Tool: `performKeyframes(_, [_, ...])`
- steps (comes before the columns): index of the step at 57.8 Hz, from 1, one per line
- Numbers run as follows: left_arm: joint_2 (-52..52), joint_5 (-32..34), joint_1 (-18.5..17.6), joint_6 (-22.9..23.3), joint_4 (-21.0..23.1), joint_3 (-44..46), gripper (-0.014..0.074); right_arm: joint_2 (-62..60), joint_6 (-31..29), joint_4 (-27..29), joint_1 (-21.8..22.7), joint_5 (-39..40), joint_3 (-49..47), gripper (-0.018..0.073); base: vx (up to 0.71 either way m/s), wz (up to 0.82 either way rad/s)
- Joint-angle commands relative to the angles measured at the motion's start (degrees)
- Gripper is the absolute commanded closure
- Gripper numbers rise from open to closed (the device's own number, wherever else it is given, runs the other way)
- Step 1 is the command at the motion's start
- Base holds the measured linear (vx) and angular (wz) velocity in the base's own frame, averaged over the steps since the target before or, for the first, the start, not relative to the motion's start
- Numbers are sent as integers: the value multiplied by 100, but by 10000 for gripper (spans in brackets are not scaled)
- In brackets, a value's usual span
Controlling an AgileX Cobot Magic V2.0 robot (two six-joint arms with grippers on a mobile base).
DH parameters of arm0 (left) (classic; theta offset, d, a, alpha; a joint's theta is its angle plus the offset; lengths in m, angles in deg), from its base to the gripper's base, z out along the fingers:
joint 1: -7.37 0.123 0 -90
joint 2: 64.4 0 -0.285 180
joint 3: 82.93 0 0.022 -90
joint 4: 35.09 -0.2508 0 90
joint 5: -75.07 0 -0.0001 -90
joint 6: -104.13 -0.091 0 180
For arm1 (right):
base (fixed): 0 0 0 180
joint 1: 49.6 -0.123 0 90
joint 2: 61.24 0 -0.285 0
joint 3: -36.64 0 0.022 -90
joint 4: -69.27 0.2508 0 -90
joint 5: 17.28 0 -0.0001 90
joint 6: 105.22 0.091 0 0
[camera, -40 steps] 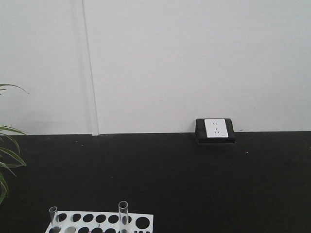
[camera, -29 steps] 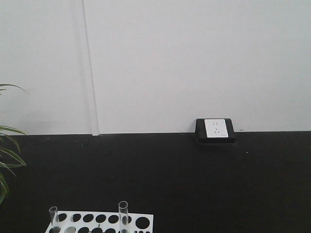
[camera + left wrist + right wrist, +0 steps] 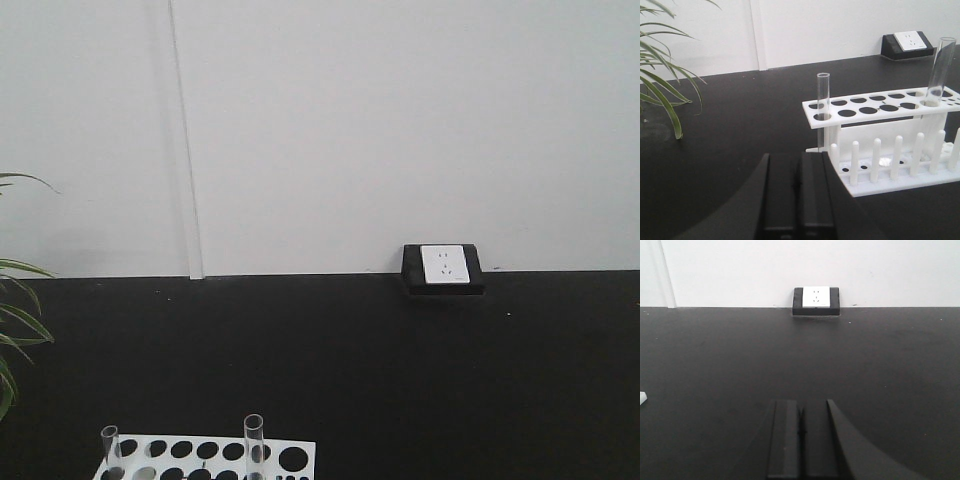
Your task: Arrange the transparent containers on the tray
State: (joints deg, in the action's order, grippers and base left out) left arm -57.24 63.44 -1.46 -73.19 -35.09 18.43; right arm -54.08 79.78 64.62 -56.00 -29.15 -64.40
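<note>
Two clear test tubes stand upright in a white rack (image 3: 880, 105): a shorter tube (image 3: 823, 95) at its left end and a taller tube (image 3: 941, 65) at its right. The front view catches the same shorter tube (image 3: 110, 450) and taller tube (image 3: 253, 442) in the rack (image 3: 290, 455) at the bottom edge. My left gripper (image 3: 796, 162) is shut and empty, low over the black table just left of the rack's base. My right gripper (image 3: 801, 407) is shut and empty above bare black table. The yellow tray is out of view.
A white socket in a black block (image 3: 443, 266) sits against the white wall at the table's far edge. Green plant leaves (image 3: 665, 80) hang over the table's left side. A white corner (image 3: 642, 398) shows at the right wrist view's left edge.
</note>
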Motion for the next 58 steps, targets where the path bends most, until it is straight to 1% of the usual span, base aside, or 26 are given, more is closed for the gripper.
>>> performKeyframes(1, [-127, 465, -35, 5, 0, -227, 594, -42, -54, -44, -8, 471, 53, 571, 0, 0])
performKeyframes(9, [-127, 500, -35, 11, 0, -227, 594, -42, -77, -119, -8, 829, 53, 571, 0, 0])
performKeyframes(19, [-127, 942, -35, 11, 0, -227, 594, -42, -77, -119, -8, 1257, 43, 571, 0, 0])
performKeyframes(24, [-127, 1490, -35, 11, 0, -202, 594, -42, -32, -80, -8, 1796, 34, 571, 0, 0])
performKeyframes(29, [-127, 2159, -35, 70, 38, -51, 594, -42, 128, 139, -8, 2423, -19, 571, 0, 0])
performKeyframes(32, [-127, 2291, -35, 71, 55, 129, 594, -42, 128, 276, -8, 2547, -194, 571, 0, 0])
performKeyframes(35, [-121, 2231, -35, 64, 55, 398, 594, -42, 123, 359, -8, 2502, -470, 571, 0, 0])
performKeyframes(39, [-6, 2045, -35, -38, 49, 999, 594, 47, 46, 352, -8, 2280, -1062, 571, 0, 0])
performKeyframes(43, [329, 1870, -35, -300, 49, 1640, 594, 343, -98, 280, -8, 1970, -1878, 571, 0, 0])
performKeyframes(47, [970, 1845, -35, -641, 49, 2359, 594, 942, -306, 196, -8, 1782, -2669, 571, 0, -1])
performKeyframes(49, [1363, 1852, -35, -739, 49, 2643, 594, 1310, -377, 162, -8, 1750, -2950, 571, 0, -1])
performKeyframes(52, [1949, 1858, -35, -760, 49, 3179, 594, 1866, -416, 142, -8, 1740, -3374, 571, 0, 0])
performKeyframes(58, [3004, 1864, -35, -683, 54, 3872, 594, 2857, -416, 142, -8, 1822, -3982, 571, 0, 0])
